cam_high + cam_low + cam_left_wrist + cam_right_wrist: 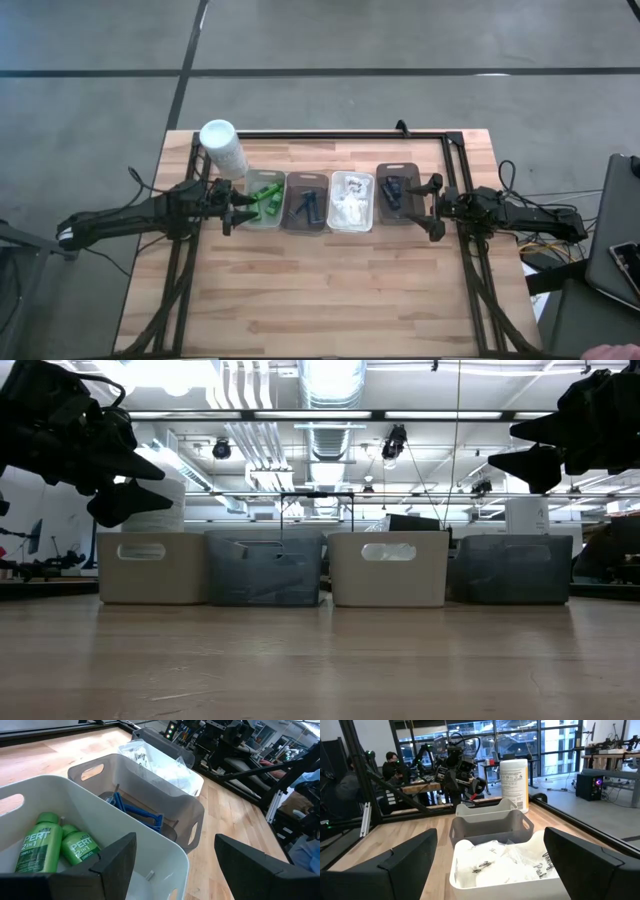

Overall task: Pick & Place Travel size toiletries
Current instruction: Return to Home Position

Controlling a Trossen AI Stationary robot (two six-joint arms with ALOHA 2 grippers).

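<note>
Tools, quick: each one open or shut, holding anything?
Left tool: open, empty, beside the leftmost bin.
Right tool: open, empty, beside the rightmost bin.

Near side: bare wooden tabletop (330,290), open.
Middle: row of four rectangular plastic bins (331,178) blocks.
Far left: tall white cylinder (222,145).

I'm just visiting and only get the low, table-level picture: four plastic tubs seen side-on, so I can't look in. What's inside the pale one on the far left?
Observer: Bright green plastic bottles, labelled PERT, lie in that pale plastic tub.
Operator: And those black fingers hanging above, are they carrying anything?
Observer: No. Seen from above, the left gripper and the right gripper sit at either end of the tub row, fingers open and empty.
</note>
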